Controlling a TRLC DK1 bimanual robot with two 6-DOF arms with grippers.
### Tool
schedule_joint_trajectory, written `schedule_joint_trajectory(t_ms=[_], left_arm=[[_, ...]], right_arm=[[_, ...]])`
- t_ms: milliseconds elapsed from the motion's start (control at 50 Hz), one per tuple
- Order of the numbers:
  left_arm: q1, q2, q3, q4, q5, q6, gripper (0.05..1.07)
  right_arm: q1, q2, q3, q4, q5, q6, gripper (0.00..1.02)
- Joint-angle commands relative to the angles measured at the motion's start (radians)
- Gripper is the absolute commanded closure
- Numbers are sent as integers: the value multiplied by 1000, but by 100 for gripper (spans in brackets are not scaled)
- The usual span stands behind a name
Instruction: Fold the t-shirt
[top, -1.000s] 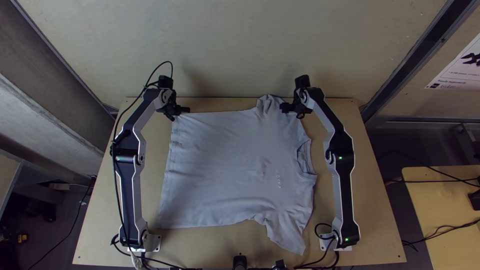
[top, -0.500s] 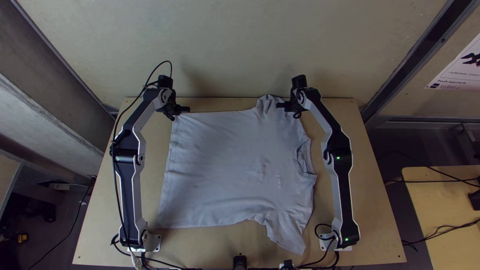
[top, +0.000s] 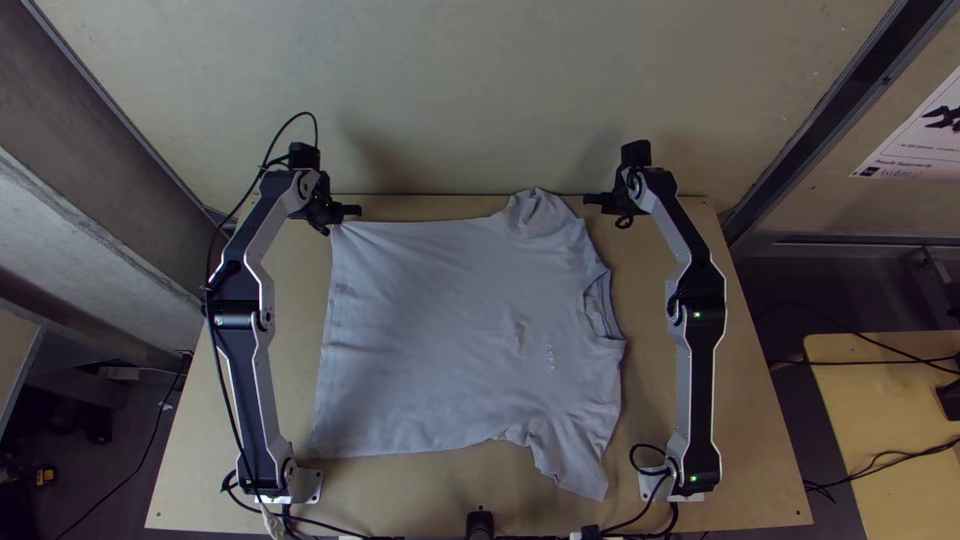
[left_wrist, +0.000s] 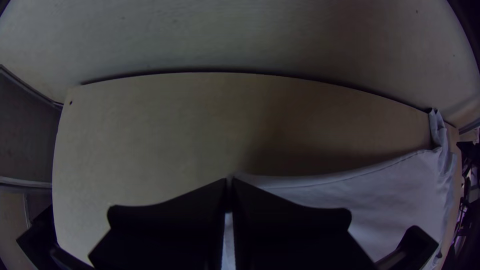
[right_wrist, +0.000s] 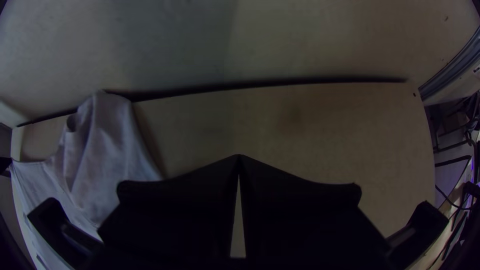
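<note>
While left end effector (top: 329, 218) grips shirt (top: 450, 320) corner, right end effector (top: 621, 213) closed near bare table (top: 440, 207) edge.

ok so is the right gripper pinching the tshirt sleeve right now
No, the right gripper has its fingertips together with no cloth between them, and the t-shirt's sleeve lies off to one side.

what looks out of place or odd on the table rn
The far sleeve of the t-shirt looks odd: it is bunched up, while the near sleeve lies spread out. I see no spill.
</note>
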Motion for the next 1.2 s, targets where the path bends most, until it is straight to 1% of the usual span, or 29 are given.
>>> schedule_joint_trajectory(t_ms=[0, 20, 60, 80, 100, 140, 240, 280, 360, 460, 640, 720, 760, 800, 880, 960, 1000, 1180], left_arm=[[3, -51, 5, -12, 7, -12, 105], [1, -51, 3, -12, 7, -14, 105], [0, -51, 2, -12, 7, -14, 105], [-2, -49, 2, -12, 9, -14, 105], [-2, -49, 0, -12, 9, -14, 105], [-5, -48, 0, -12, 9, -14, 105], [-14, -48, -1, -12, 10, -15, 105], [-18, -48, 0, -12, 10, -15, 105], [-25, -46, 3, -9, 10, -14, 105], [-26, -43, 6, -9, 10, -14, 105], [-23, -41, 6, -11, 10, -17, 105], [-20, -41, 6, -11, 10, -17, 105], [-20, -41, 6, -12, 10, -17, 105], [-20, -41, 6, -14, 10, -17, 105], [-22, -41, 5, -15, 10, -18, 105], [-25, -41, 3, -17, 10, -18, 105], [-26, -41, 5, -17, 10, -20, 105], [-38, -41, 6, -15, 10, -21, 105]], right_arm=[[30, -44, -12, -36, 2, 11, 57], [36, -39, -12, -41, 2, 11, 46], [44, -32, -7, -53, 2, 27, 20], [47, -28, -4, -58, 2, 44, 10], [49, -24, -1, -59, 4, 62, 5], [53, -16, 4, -59, 2, 85, 4], [67, 2, 19, -59, -1, 111, 4], [72, 13, 28, -58, -5, 116, 6], [87, 33, 36, -49, -18, 116, 7], [102, 53, 40, -30, -33, 111, 13], [128, 102, 68, -30, -39, 111, 13], [142, 116, 68, -30, -42, 102, 19], [145, 122, 68, -30, -42, 96, 25], [148, 128, 71, -27, -42, 88, 36], [152, 131, 71, 1, -42, 84, 66], [155, 130, 71, 20, -42, 73, 87], [156, 126, 71, 31, -42, 67, 100], [153, 105, 71, 47, -33, 64, 100]])
